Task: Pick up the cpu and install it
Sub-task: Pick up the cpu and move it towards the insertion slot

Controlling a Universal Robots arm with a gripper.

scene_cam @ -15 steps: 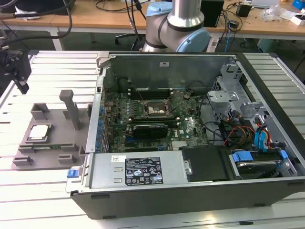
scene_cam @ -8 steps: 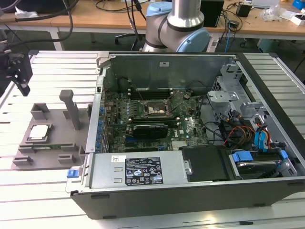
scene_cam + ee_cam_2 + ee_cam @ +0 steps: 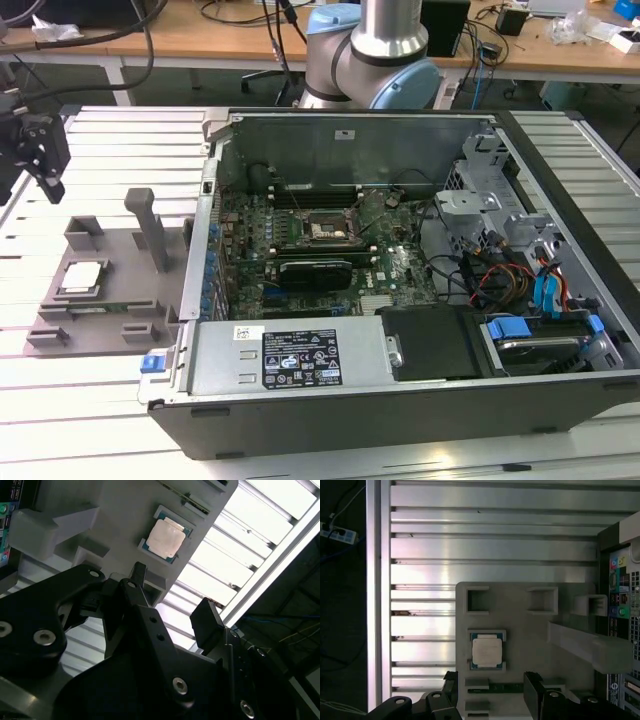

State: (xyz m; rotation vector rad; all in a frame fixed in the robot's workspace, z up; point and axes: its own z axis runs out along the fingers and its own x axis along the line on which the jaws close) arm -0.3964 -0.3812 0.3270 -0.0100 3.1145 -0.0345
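While empty and agape, angular black pincer [image 3: 491, 682] near square silvery cpu [image 3: 486, 651] on grey tray [image 3: 520, 620].

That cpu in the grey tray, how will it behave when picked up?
Probably stiff: the cpu is a flat square with a metal top. Likely light, being thin. Its smooth lid may be slippery; lying flat in the tray, it shouldn't roll.

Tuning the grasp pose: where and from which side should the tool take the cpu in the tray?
Probably from straight above, gripping the cpu by the two edges free of the grey tray tabs: it lies flat, metal top up, in a recess.
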